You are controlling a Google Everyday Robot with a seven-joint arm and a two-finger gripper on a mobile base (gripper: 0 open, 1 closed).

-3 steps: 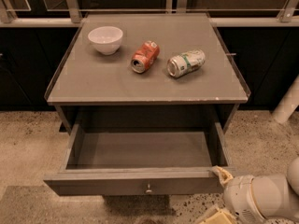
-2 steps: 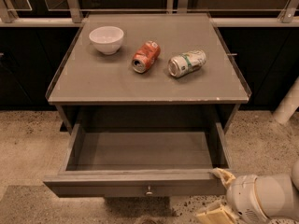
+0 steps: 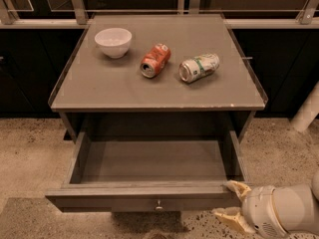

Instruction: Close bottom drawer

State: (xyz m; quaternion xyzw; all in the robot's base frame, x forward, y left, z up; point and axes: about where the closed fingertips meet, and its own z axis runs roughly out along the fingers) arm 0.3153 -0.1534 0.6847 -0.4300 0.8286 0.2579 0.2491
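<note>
The grey wooden bottom drawer stands pulled far out under the flat grey desk. Below the desk's front right corner, a pale two-fingered pincer is nearly closed, its upper finger touching the drawer front's end. On the desk lie a white round bowl, an orange can and a silver-green can.

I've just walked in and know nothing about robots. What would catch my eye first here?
The drawer, pulled wide open and empty beneath the table top. At its front right corner sits the robot's pale gripper, fingers nearly closed. On top are an orange can and a silver can, both tipped, and a white bowl.
</note>
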